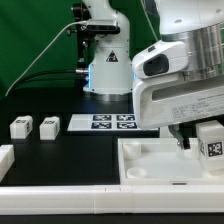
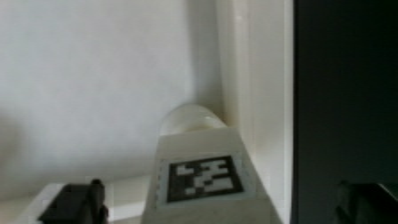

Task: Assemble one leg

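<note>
A white leg (image 2: 205, 165) with a black-and-white tag stands between my fingers, its far end against the inner wall of the large white panel (image 2: 89, 80). My gripper (image 2: 222, 205) is open: both dark fingertips (image 2: 75, 205) stand clear of the leg's sides. In the exterior view the gripper (image 1: 203, 136) is low over the panel's (image 1: 150, 160) right part, with the tagged leg (image 1: 210, 140) there. Two more legs (image 1: 20, 127) (image 1: 48, 126) lie on the black table at the exterior view's left.
The marker board (image 1: 112, 122) lies behind the panel near the robot base (image 1: 105, 70). Another white part (image 1: 5, 157) shows at the exterior view's left edge. A white ledge (image 1: 100, 200) runs along the front.
</note>
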Available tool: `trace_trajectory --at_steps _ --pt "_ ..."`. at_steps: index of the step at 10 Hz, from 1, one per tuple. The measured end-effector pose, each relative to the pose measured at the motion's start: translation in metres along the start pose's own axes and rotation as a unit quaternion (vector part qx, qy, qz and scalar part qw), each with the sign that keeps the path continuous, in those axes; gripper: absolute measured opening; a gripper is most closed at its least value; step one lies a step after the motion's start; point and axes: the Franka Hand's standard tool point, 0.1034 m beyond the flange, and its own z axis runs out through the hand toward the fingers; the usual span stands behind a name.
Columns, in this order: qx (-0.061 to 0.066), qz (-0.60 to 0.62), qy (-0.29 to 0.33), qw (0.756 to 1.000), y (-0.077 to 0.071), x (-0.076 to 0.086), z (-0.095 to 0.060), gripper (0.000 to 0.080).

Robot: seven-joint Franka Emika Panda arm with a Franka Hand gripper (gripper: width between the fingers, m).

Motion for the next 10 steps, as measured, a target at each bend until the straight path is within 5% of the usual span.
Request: trace_trajectory --at_steps 4,6,7,8,10 --pt "-0.005 -0.085 0.001 0.996 0.0016 0.0023 -0.0021 0.0649" --pt "-0.005 -0.085 0.001 0.996 0.0019 0.0018 -0.0016 0.0388" --pt "-0.005 -0.085 0.001 0.996 0.0021 0.0018 -0.0016 0.0388" --pt "-0.005 -0.085 0.001 0.996 0.0022 0.0018 -0.0016 0.0291" --pt "-0.005 -0.069 0.001 0.998 0.0021 0.0019 -0.0016 0.0291"
